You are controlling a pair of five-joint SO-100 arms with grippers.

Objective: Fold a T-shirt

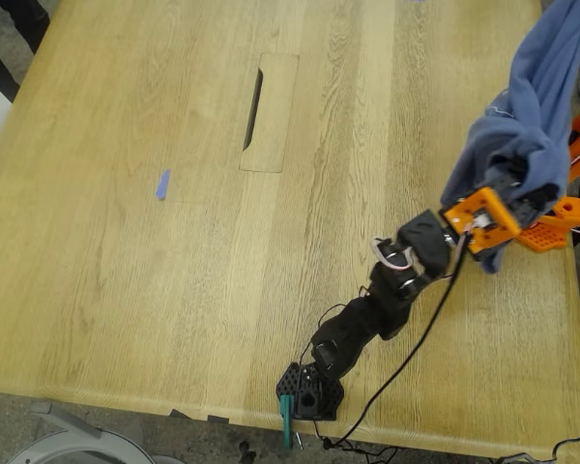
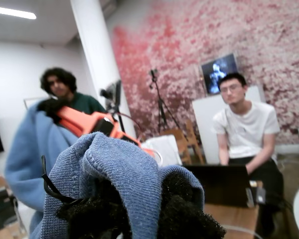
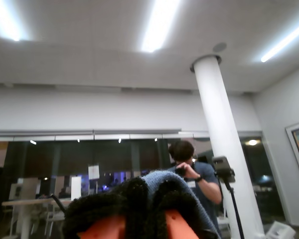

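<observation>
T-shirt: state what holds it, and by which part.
Both end effectors pinch the T-shirt by bunched folds of cloth: my first gripper and my second gripper. Which part cannot be told.

An indoor office or shared lab space. A large pale wooden table [image 1: 174, 242] with a cable slot [image 1: 253, 108] cut into its top fills the exterior view. Around the table, the wrist views show a white round pillar [image 3: 224, 139] rising to a panelled ceiling with long strip lights [image 3: 159, 25]. Near the pillar stand camera tripods [image 2: 162, 107]. Beyond them is a wall with a red speckled mural [image 2: 214, 45]. A person in a white shirt [image 2: 244, 129] sits behind an open laptop [image 2: 222, 184]. Two more people stand close to the pillar.
</observation>
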